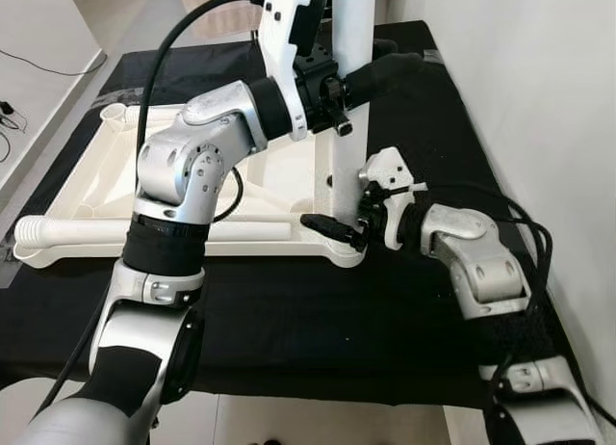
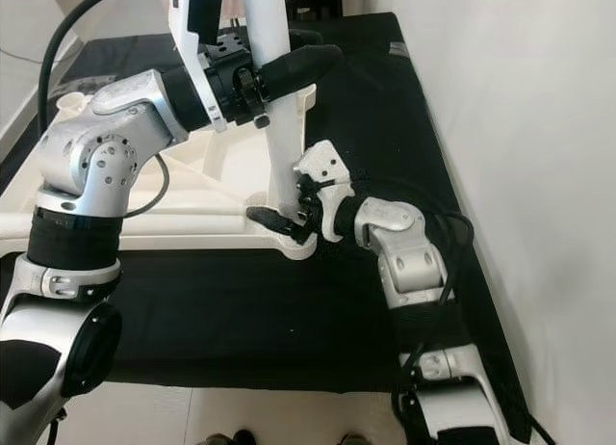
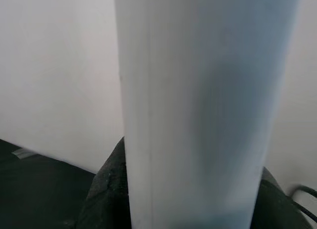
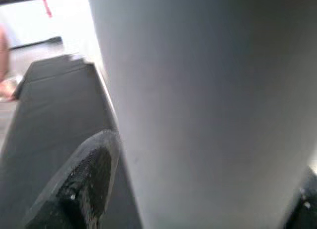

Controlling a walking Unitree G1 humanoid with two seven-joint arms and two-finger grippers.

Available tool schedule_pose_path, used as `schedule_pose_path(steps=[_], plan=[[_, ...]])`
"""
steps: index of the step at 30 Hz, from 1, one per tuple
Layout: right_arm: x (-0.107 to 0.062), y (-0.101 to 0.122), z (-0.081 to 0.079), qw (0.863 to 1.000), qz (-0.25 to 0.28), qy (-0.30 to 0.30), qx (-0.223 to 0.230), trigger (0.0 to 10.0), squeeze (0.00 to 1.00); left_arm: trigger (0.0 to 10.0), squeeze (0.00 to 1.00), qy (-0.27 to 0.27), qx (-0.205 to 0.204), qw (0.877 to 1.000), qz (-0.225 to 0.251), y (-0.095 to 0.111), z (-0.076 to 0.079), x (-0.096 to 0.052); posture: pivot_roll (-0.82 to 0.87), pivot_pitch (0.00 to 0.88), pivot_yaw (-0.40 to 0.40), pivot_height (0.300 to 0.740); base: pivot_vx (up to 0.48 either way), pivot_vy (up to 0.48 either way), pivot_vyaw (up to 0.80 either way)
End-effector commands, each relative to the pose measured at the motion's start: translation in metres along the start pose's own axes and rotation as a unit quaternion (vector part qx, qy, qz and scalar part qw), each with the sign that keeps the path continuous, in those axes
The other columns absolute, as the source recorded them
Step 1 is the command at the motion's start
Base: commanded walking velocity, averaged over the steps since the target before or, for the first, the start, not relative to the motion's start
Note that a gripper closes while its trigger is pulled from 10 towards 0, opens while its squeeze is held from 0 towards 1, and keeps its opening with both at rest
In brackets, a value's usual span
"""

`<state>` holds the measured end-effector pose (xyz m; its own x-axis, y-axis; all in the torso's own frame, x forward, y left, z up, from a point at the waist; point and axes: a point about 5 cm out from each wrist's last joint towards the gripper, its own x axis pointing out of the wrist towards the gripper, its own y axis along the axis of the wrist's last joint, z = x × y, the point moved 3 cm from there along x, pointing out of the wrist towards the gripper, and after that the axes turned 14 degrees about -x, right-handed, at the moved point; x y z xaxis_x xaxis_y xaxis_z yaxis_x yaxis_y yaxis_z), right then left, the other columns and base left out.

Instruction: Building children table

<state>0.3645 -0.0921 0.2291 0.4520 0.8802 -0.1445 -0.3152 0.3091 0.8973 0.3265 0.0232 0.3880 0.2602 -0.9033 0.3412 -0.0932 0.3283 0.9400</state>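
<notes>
We've got the leg (image 1: 348, 98) upright in its corner socket: left gripper (image 1: 380, 74) clamped high, right gripper (image 1: 337, 226) open around it near the base.

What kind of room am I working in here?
Probably a room in a home, used as a work area: a black-covered table on pale tiles by a white wall, with the upturned tabletop on it. The left gripper holds an upright leg.

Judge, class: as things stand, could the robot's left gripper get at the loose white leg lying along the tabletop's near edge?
Probably not at once: the left gripper is clamped on the upright leg; the loose leg lies unobstructed.
</notes>
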Motion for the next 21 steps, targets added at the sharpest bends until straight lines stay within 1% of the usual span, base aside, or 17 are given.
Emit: schedule_pose_path(steps=[1,2,3,4,8,9,16,21], plan=[[0.017,0.007,-0.006,0.999,0.023,0.046,0.009,10.0,0.0,0.0,0.0,-0.049,-0.016,0.999,-0.007,-0.007,0.017,0.009,-0.05,0.209,0.084,0.74,0.0,0.0,0.0],[0.019,0.008,-0.004,0.998,0.035,0.054,0.018,10.0,0.0,0.0,0.0,-0.048,-0.017,0.999,-0.008,-0.007,0.017,0.009,-0.04,0.209,0.084,0.74,0.0,0.0,0.0],[0.019,0.008,-0.004,0.998,0.035,0.054,0.018,10.0,0.0,0.0,0.0,-0.048,-0.017,0.999,-0.008,-0.007,0.017,0.009,-0.04,0.209,0.084,0.74,0.0,0.0,0.0],[0.02,0.008,-0.002,0.996,0.046,0.065,0.03,0.0,0.0,0.0,0.0,-0.047,-0.018,0.999,-0.009,-0.007,0.018,0.009,-0.04,0.211,0.084,0.74,0.0,0.0,0.0],[0.019,0.007,-0.002,0.995,0.055,0.077,0.036,0.0,0.0,0.0,0.0,-0.048,-0.02,0.999,-0.01,-0.008,0.019,0.009,-0.04,0.211,0.084,0.74,0.0,0.0,0.0],[0.02,0.006,-0.003,0.994,0.06,0.083,0.04,0.0,0.0,10.0,0.0,-0.044,-0.019,0.999,-0.013,-0.01,0.02,0.01,-0.03,0.214,0.083,0.74,0.0,0.0,0.0],[0.02,0.0,-0.005,0.993,0.059,0.097,0.043,0.0,0.0,10.0,0.0,-0.041,-0.019,0.999,-0.018,-0.016,0.025,0.02,-0.04,0.217,0.084,0.74,0.0,0.0,0.0],[0.019,-0.005,0.001,0.994,0.054,0.085,0.039,0.0,0.0,10.0,0.0,-0.042,-0.013,0.999,-0.02,-0.018,0.029,0.023,-0.04,0.215,0.084,0.74,0.0,0.0,0.0]])
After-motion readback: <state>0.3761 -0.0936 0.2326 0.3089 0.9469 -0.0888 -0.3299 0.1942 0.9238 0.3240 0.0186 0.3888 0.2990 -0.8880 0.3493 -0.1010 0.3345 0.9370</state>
